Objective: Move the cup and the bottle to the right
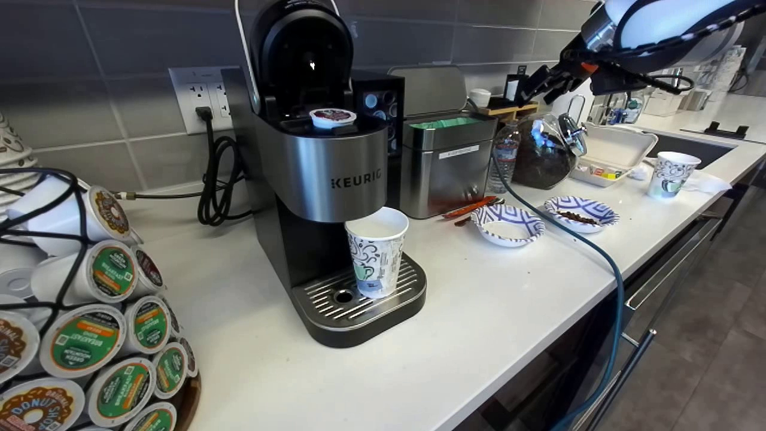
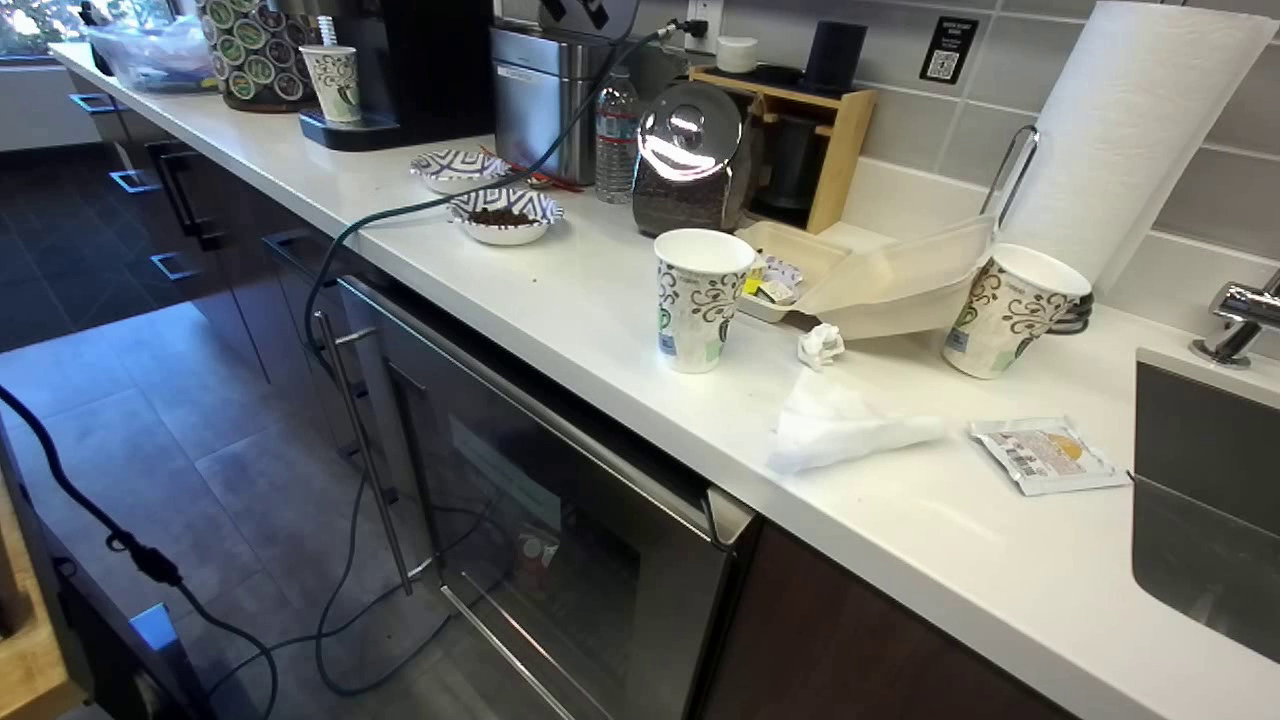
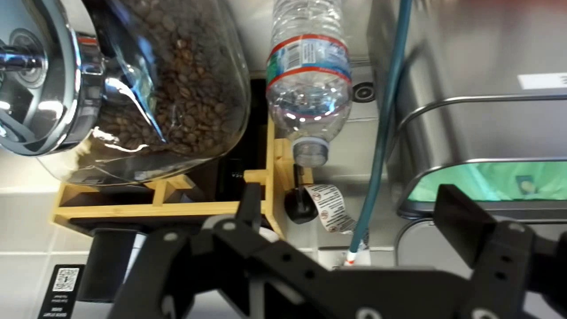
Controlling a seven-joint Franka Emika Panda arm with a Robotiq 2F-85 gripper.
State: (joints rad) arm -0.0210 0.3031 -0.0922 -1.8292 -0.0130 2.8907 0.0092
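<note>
Between green-lined steel bin [image 1: 446,170] and jar [image 2: 690,165] of coffee beans [image 3: 186,88]: capped clear bottle [image 3: 309,84]. End effector [image 3: 351,204]: jaws apart.

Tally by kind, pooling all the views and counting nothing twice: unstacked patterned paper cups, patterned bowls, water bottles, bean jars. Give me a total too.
Cups: 3
Bowls: 2
Bottle: 1
Jar: 1
Total: 7
</note>
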